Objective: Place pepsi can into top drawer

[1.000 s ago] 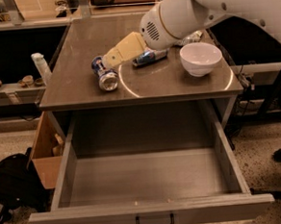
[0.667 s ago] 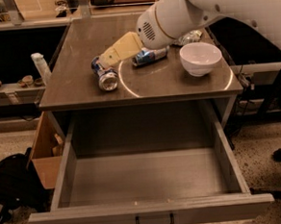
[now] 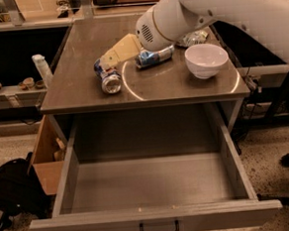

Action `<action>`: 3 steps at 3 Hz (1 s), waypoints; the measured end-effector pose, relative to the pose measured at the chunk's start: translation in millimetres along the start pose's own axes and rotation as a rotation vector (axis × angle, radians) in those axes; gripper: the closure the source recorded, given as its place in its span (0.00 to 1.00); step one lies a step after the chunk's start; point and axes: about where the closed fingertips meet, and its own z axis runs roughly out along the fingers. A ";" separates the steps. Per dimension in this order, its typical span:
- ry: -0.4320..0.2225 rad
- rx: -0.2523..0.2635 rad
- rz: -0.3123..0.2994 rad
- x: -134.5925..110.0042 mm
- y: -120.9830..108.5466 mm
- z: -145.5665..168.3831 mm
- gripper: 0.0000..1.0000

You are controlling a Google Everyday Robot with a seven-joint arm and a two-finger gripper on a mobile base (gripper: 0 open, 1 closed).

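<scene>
The pepsi can lies on its side on the left part of the cabinet top, its silver end facing me. My gripper reaches down from the upper right, and its tan tip is at the can's far end. The white arm passes over the middle of the top. The top drawer is pulled wide open below the cabinet top, with a plain grey inside holding nothing. Its black handle is on the front panel.
A paler blue and silver can lies just right of the gripper. A white bowl stands at the right, with a clear plastic bottle behind it. A cardboard box and a black bag sit on the floor at the left.
The arm has shifted a little to the left over the cabinet top. The gripper tip stays at the pepsi can. The can has not moved.
</scene>
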 end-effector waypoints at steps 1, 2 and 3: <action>0.007 0.008 0.013 2.0 -5.4 12.1 0.00; 0.014 0.014 0.028 3.7 -8.4 26.7 0.00; 0.002 0.036 0.048 4.2 -6.1 44.2 0.00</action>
